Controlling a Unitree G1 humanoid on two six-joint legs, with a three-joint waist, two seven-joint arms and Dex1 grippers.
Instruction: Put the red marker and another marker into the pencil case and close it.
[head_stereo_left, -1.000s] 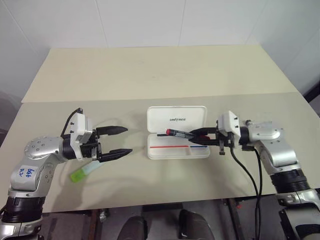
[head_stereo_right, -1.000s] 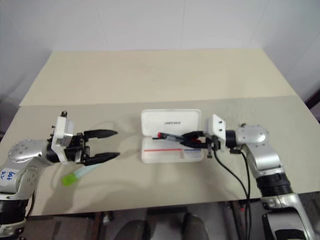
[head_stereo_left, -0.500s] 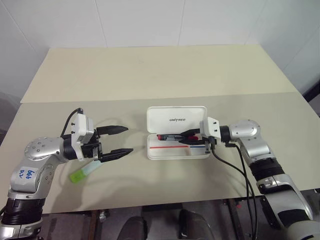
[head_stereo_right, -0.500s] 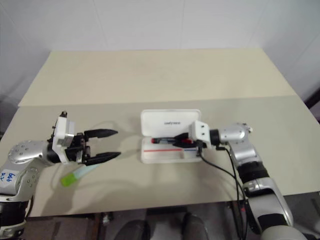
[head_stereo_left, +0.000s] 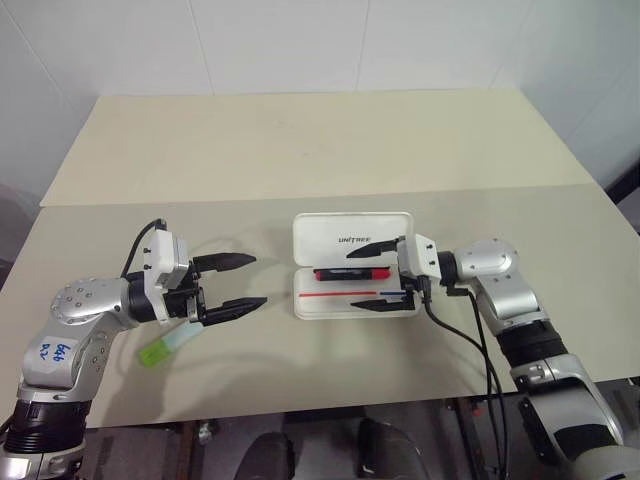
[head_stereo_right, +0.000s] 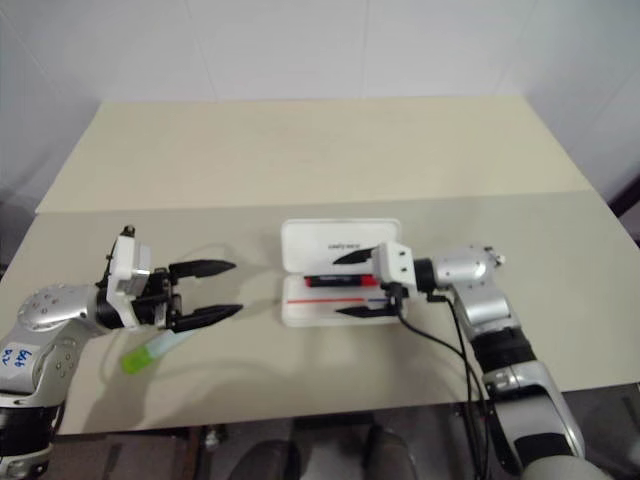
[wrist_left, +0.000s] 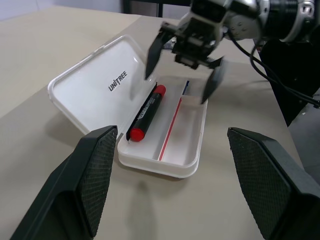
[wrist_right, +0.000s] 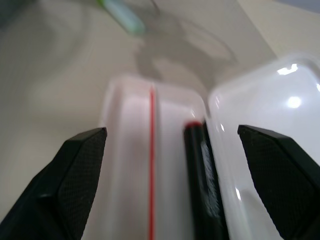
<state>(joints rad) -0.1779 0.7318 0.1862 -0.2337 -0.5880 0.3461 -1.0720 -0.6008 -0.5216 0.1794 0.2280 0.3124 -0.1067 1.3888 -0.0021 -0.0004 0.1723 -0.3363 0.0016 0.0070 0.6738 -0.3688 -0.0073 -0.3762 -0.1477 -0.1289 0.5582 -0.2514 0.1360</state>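
while the red marker lay in the case: step in hand was clearing the right arm away
red marker (head_stereo_left: 350, 273): lay flat in the pencil case (head_stereo_left: 340, 301), along the hinge side
right jaws (head_stereo_left: 370, 277): spread wide over the tray, holding nothing
left jaws (head_stereo_left: 240, 281): apart, empty, at nine o'clock of the case
green marker (head_stereo_left: 166, 345): on the bench (head_stereo_left: 300, 150), seven o'clock of the left jaws
advice: lift the right jaws straight out without nudging the lid

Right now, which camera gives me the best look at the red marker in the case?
The left wrist view: the red marker lies full length in the open pencil case, along the back beside the lid. Both head views show it small between the right claw's open fingers. The right wrist view shows one blurred end.
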